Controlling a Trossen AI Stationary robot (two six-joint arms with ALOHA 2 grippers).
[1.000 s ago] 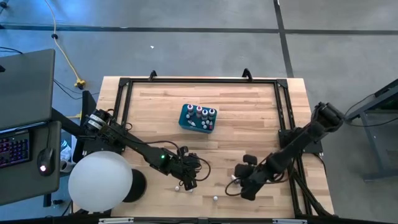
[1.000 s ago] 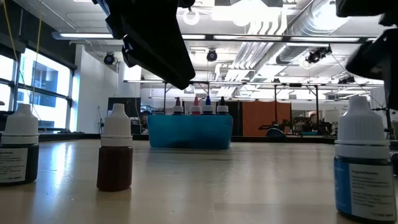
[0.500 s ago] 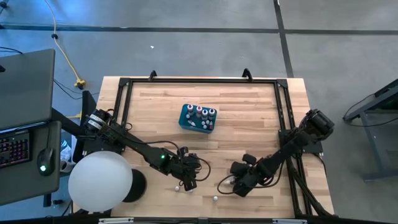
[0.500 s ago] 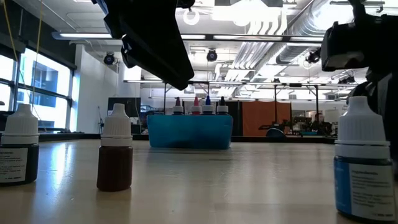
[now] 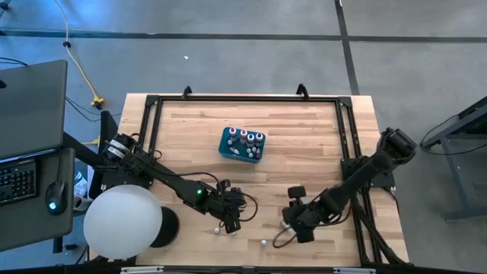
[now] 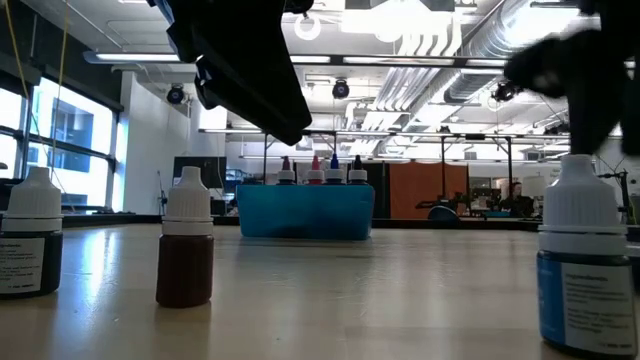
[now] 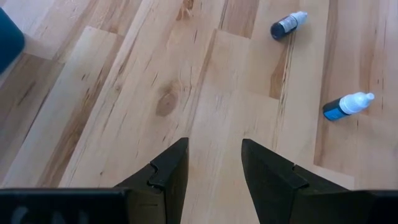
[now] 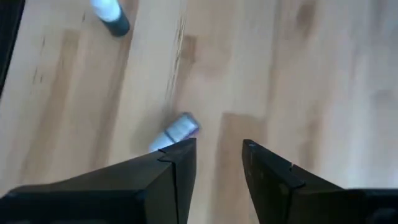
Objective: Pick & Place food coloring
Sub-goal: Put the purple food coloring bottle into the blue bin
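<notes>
Four loose food coloring bottles stand upright on the desk (image 5: 304, 137) at its near edge. In the low view one with a brown body (image 6: 186, 251) stands between a dark one (image 6: 29, 246) at the far left and a blue one (image 6: 582, 270) at the far right, all white-capped and well apart. More bottles (image 5: 243, 138) sit upright in the teal box (image 5: 241, 144) near the middle of the desk, well beyond both pincers.

The right pincer (image 5: 288, 221) hangs low over the near part of the desk. In the right wrist view its fingers (image 8: 166, 177) stand a narrow way apart with bare wood between them, holding nothing. A small bottle (image 8: 175, 132) shows just past the tip of one finger; whether it touches I cannot tell. Another bottle (image 8: 109, 16) stands farther ahead of that pincer.

The left pincer (image 5: 228, 220) waits close by, also low over the near edge. Its fingers (image 7: 165, 180) are likewise narrowly parted and empty. Ahead of it and off to one side stand a dark bottle (image 7: 287, 25) and a blue bottle (image 7: 346, 106).
</notes>
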